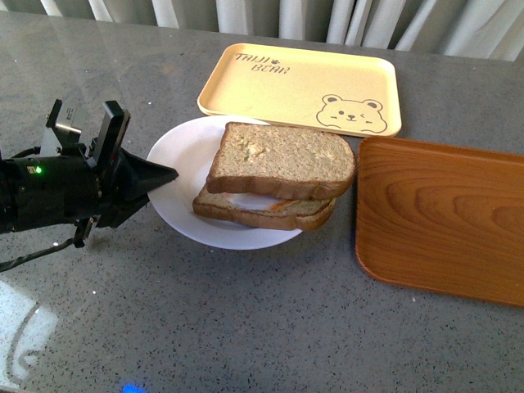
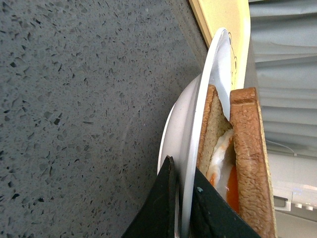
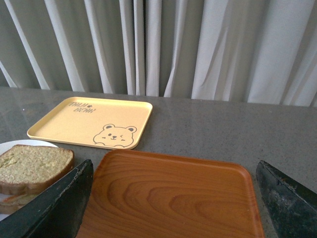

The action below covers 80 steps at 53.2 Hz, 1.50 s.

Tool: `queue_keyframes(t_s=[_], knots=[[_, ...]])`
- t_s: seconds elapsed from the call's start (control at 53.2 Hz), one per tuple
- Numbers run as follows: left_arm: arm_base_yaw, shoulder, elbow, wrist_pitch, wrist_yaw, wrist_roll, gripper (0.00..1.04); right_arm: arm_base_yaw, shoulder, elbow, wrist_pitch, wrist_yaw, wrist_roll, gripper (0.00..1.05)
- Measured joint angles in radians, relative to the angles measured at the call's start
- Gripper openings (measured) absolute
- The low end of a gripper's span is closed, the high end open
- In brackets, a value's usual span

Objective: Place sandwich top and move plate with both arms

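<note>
**Pinching the plate rim, top slice already on**

The left gripper (image 1: 166, 173) is right at the near-left edge of the plate (image 1: 176, 160). The left wrist view confirms it: one black finger (image 2: 161, 208) sits under the white rim and the other on top, closed on the plate with the rim sandwiched between them.

The sandwich top (image 1: 282, 157) lies on the stack, pale patchy face up. It is skewed a little, so the lower slice (image 1: 260, 213) peeks out along the front. From the side, the fried egg (image 2: 222, 166) shows white and orange between the two slices. The plate rests on the grey speckled surface (image 1: 246, 327), just in front of the yellow tray (image 1: 295, 86). The wooden tray (image 1: 442, 217) lies close on its right.

Over to the right gripper (image 3: 174, 171): its fingers are spread wide with nothing between them, and it hangs near the wooden tray's front edge. It is out of the front view altogether.
</note>
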Motion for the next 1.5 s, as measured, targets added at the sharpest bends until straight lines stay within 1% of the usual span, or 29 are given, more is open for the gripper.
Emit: queue_keyframes(t_s=[0.15, 0.282, 0.433, 0.546, 0.734, 0.959, 1.129, 1.354, 1.505], knots=[[0.016, -0.065, 0.013, -0.073, 0.004, -0.004, 0.02, 0.000, 0.000, 0.000, 0.000, 0.000, 0.000, 0.96], [0.038, -0.092, 0.090, -0.166, 0.006, 0.004, 0.02, 0.000, 0.000, 0.000, 0.000, 0.000, 0.000, 0.96], [0.051, -0.077, 0.273, -0.310, 0.010, 0.032, 0.02, 0.000, 0.000, 0.000, 0.000, 0.000, 0.000, 0.96], [0.050, -0.039, 0.396, -0.384, 0.024, 0.047, 0.02, 0.000, 0.000, 0.000, 0.000, 0.000, 0.000, 0.96], [0.030, 0.105, 0.663, -0.530, 0.030, 0.082, 0.02, 0.000, 0.000, 0.000, 0.000, 0.000, 0.000, 0.96], [-0.002, 0.222, 0.867, -0.610, 0.047, 0.087, 0.02, 0.000, 0.000, 0.000, 0.000, 0.000, 0.000, 0.96], [-0.036, 0.311, 1.049, -0.700, 0.063, 0.098, 0.02, 0.000, 0.000, 0.000, 0.000, 0.000, 0.000, 0.96], [-0.051, 0.405, 1.192, -0.799, 0.072, 0.132, 0.02, 0.000, 0.000, 0.000, 0.000, 0.000, 0.000, 0.96], [-0.052, 0.452, 1.252, -0.843, 0.072, 0.155, 0.02, 0.000, 0.000, 0.000, 0.000, 0.000, 0.000, 0.96]])
